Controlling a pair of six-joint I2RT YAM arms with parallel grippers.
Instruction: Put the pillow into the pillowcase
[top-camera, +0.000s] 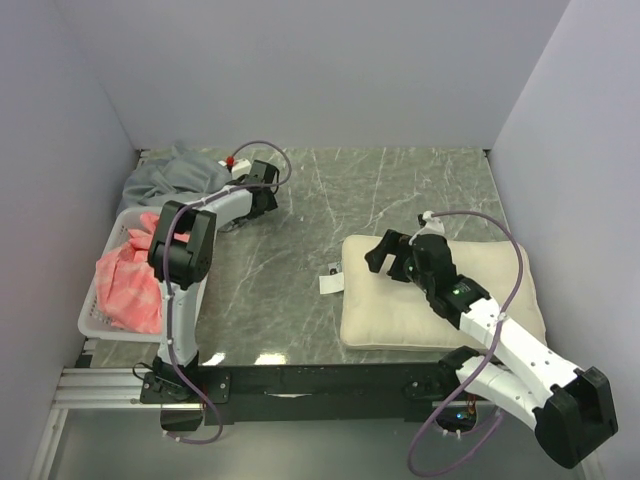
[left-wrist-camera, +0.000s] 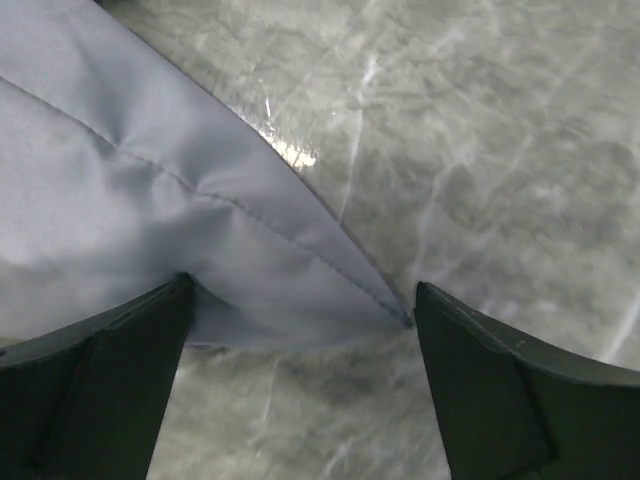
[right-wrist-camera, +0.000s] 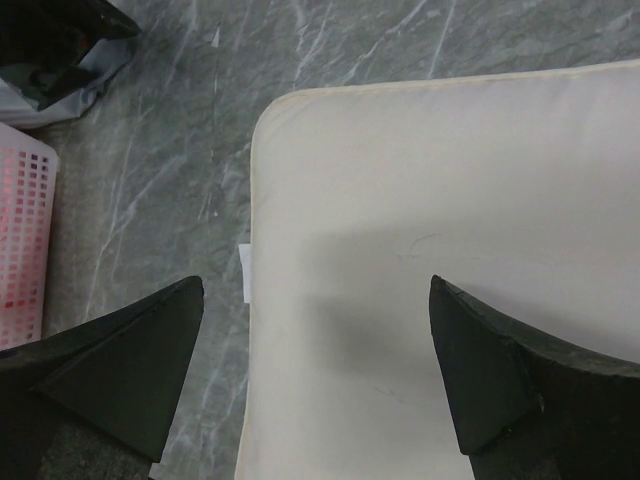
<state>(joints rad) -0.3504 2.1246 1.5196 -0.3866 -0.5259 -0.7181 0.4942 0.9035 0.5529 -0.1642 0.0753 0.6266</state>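
Left pincer (left-wrist-camera: 300, 305) spread, straddling a pillowcase (left-wrist-camera: 120, 180) corner at far-left of counter (top-camera: 380, 190). Right pincer (right-wrist-camera: 315, 300) spread above pillow (right-wrist-camera: 450, 180), near right. White basket (top-camera: 90, 322) holding pink cloth (top-camera: 130, 280) sits beside left arm, near the pillowcase

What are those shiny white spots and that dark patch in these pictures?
Top external view: white light reflections gleam on the table along its near edge. Left wrist view: a bright glare patch on the table beside the edge of the pillowcase. Right wrist view: a soft grey shadow lies across the pillow.
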